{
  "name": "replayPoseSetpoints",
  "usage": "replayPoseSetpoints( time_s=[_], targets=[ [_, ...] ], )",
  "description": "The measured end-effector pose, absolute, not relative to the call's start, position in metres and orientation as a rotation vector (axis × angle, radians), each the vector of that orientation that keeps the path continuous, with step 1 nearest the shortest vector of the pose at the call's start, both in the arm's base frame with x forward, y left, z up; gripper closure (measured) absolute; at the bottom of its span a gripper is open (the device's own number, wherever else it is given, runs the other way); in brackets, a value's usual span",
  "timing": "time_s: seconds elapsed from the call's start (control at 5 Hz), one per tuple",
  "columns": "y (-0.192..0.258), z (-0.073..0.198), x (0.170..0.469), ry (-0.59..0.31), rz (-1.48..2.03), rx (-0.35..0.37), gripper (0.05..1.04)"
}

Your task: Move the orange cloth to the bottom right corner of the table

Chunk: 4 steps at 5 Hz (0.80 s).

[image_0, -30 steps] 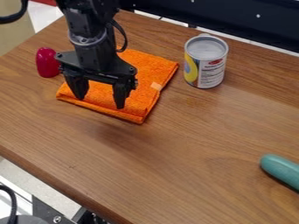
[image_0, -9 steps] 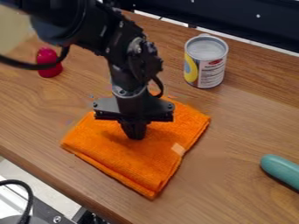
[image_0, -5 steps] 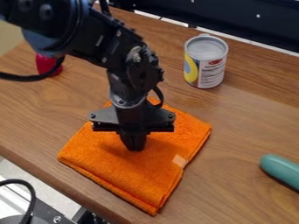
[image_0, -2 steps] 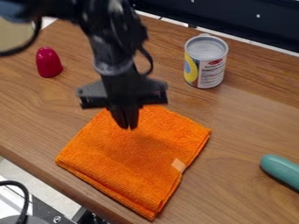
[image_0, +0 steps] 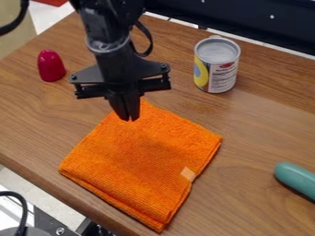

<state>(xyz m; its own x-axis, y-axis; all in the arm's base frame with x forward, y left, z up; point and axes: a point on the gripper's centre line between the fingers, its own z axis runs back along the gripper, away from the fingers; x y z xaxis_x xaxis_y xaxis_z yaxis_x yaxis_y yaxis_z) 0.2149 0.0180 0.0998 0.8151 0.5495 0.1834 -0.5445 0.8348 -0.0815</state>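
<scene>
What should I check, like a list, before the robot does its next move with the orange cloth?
1. Cloth at the bottom right: not ok, it's left of the green thing.
2. Cloth folded neatly, lying on the table: ok.
3. Hand open to grab: not ok, its fingers are together.
4. Hand touching the cloth: not ok, it's up in the air.
5. Can upright and off the cloth: ok.

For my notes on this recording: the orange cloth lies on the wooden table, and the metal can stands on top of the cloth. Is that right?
Not quite: the camera view shows the metal can standing on the table itself, apart from the cloth. The orange cloth does lie on the table.
</scene>
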Motion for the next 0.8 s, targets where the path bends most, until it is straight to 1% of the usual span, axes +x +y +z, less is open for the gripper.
replayPoseSetpoints(
  time_s=[0.2, 0.4, 0.6, 0.8],
  targets=[
    [0.027, 0.096, 0.221, -0.226, 0.583, 0.0, 1.031],
    [0.053, 0.091, 0.225, -0.233, 0.639, 0.059, 1.031],
    [0.092, 0.094, 0.235, -0.264, 0.711, 0.062, 1.031],
    [0.118, 0.091, 0.24, -0.279, 0.786, 0.112, 1.02]
  ],
)
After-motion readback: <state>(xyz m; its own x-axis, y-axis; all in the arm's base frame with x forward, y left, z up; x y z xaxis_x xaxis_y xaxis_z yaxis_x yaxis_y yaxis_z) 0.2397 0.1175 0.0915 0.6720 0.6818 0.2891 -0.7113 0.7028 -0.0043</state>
